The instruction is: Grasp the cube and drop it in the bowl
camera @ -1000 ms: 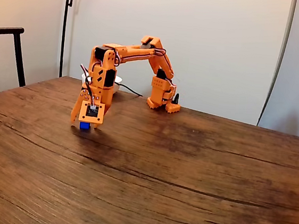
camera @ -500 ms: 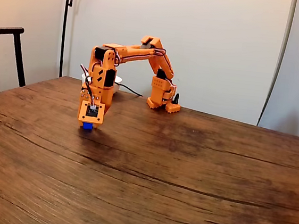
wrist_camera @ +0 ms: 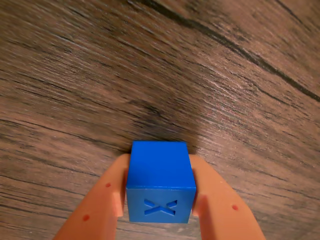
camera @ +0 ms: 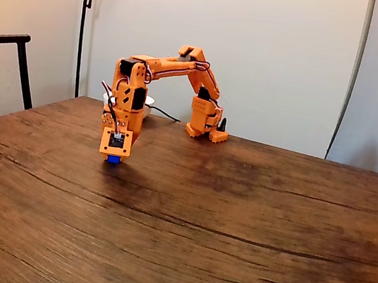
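Fingers [wrist_camera: 160, 202]: clamped on the cube [wrist_camera: 160, 182], one pad on each side face.
Cube: gripped but still resting on the table [wrist_camera: 225, 75].
Bowl [camera: 148, 102]: behind the arm, mostly hidden.
Do well: lift straight, keep the squeeze, clear the rim before releasing.

Table [camera: 247, 229]: dark brown wood, heavy grain and long dark streaks running across it, showing in both views. Arm base [camera: 203, 131] sitting at the far edge. White bowl [camera: 147, 102] resting behind the arm, mostly hidden. Black cable [camera: 168, 116] lying between them.
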Controlling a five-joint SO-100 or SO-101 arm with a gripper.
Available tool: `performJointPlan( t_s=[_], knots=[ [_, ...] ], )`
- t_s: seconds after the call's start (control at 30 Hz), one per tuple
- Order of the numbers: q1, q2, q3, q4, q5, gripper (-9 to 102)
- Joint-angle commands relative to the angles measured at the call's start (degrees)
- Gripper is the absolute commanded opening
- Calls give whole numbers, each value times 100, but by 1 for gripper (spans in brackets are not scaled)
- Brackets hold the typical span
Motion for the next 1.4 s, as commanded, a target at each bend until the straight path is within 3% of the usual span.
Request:
performJointPlan(
  t_s=[0.0, 0.3, 0.77, 0.93, 1.07, 1.37],
  knots=[
    [-70, 35, -88, 18, -18, 5],
    [-62, 167, -193, 105, -62, 5],
    [220, 158, -1995, 1582, -167, 5],
    [580, 158, -2927, 2399, -185, 5],
    [1002, 272, -3480, 2443, -176, 5],
    [1986, 1204, -2751, 2443, -264, 5]
  ],
)
